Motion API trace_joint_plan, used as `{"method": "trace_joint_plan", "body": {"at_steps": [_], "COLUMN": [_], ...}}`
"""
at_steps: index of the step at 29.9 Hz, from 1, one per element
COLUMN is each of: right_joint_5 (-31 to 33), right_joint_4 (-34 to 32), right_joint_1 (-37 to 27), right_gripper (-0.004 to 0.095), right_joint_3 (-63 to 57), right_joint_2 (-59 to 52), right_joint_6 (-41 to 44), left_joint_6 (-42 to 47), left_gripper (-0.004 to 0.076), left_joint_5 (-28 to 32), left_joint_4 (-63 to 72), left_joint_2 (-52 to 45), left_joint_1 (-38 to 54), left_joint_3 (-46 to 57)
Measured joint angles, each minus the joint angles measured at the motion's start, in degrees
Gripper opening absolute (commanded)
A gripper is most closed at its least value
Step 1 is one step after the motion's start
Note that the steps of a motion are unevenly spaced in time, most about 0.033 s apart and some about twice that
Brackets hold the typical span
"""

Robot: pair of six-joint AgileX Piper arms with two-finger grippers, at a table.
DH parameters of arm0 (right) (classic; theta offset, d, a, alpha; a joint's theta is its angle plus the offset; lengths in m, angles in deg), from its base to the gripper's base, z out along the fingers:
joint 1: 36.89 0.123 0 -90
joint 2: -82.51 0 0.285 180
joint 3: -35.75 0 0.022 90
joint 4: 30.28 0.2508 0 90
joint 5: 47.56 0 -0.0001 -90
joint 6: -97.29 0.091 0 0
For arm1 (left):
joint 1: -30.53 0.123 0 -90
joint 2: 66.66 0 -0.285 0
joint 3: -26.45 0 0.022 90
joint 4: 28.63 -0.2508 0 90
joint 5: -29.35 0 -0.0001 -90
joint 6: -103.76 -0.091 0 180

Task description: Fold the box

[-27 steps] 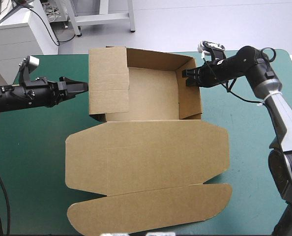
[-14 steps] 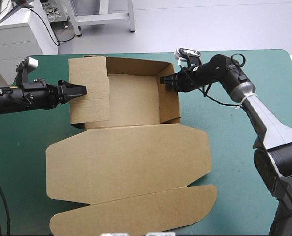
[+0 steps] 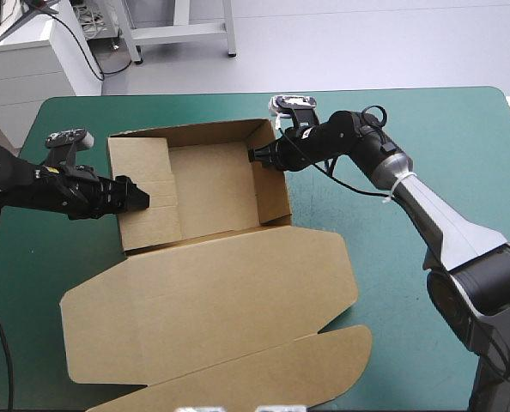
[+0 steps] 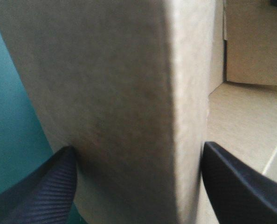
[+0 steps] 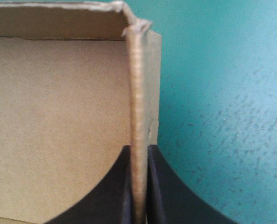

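The brown box [image 3: 208, 180] stands as an open tray with raised walls, a little left of the table's middle. Its lid [image 3: 203, 300] lies flat toward the front edge, with the lid's flap [image 3: 264, 365] beyond it. My left gripper [image 3: 140, 199] is open, and its black fingers straddle the thick folded left wall [image 4: 124, 84], one finger outside and one inside the tray. My right gripper [image 3: 257, 157] is shut on the box's right wall near the far corner. The wall's thin edge [image 5: 137, 93] rises from between the fingers of that gripper [image 5: 139, 148].
Bare teal-green cover [image 3: 444, 146] stretches to the right of the box and shows beside the right wall [image 5: 222, 116]. A narrower bare strip [image 3: 32, 249] lies between the box and the left edge. The lid's flap reaches the front edge.
The box has slid left and slightly toward the front, turning a little, with the right gripper still on its right wall. The left gripper has moved nearer the front, and the left wall has slid left to it.
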State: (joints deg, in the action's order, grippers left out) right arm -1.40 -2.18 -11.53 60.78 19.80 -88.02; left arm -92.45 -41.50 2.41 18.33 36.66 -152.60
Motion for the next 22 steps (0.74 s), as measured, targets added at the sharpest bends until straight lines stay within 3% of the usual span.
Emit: {"method": "trace_joint_plan", "body": {"at_steps": [9,14,22], "right_joint_5": [0.9,1.3,3.8], "right_joint_4": [-1.5,-2.3,-3.9], "right_joint_1": [0.6,0.6,1.3], "right_gripper": [0.0002,0.0002,0.0001], "right_joint_3": [0.0,0.0,0.1], "right_joint_2": [0.0,0.0,-0.1], "right_joint_6": [1.6,1.9,3.4], "left_joint_6": [5.7,9.9,18.8], "left_gripper": [0.0251,-0.0011,-0.0008], "left_joint_5": [2.0,4.2,5.4], "left_joint_4": [-7.7,-14.9,-26.4], "left_joint_2": [0.0,0.0,0.2], "left_joint_1": [-5.1,-8.6,-11.7], "left_joint_3": [0.0,0.0,0.1]}}
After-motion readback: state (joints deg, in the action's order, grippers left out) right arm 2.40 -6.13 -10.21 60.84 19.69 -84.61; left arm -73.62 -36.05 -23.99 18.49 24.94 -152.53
